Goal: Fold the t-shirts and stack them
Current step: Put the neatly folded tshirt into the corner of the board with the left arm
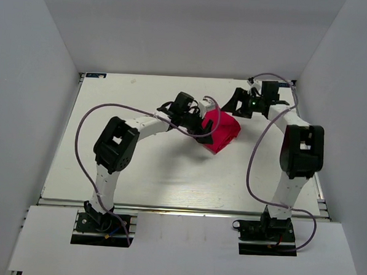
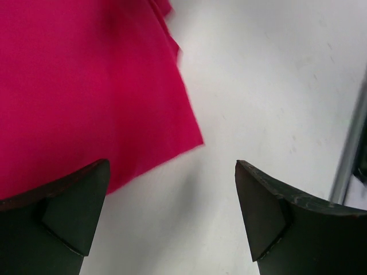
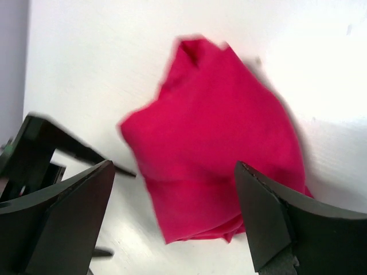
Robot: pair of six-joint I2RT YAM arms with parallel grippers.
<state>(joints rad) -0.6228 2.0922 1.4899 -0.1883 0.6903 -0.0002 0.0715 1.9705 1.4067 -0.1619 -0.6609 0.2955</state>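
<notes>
The bright crimson-pink cloth t-shirt (image 1: pixel 223 132) is seen folded into a compact bundle on the white table (image 1: pixel 138 172), far and slightly right of centre. The left gripper (image 2: pixel 171 167) is held wide apart at its left edge, nothing grasped. The right gripper (image 3: pixel 173 167) is likewise spread wide and empty, near the far side.

We find the near half of the surface (image 1: pixel 169 180) bare and open to either arm. Further back, the t-shirt (image 1: pixel 224 132) blocks the middle. The left gripper (image 1: pixel 202 131) crowds its left edge, the right gripper (image 1: pixel 233 105) hangs just behind, and walls (image 1: pixel 43 105) hem both sides.
</notes>
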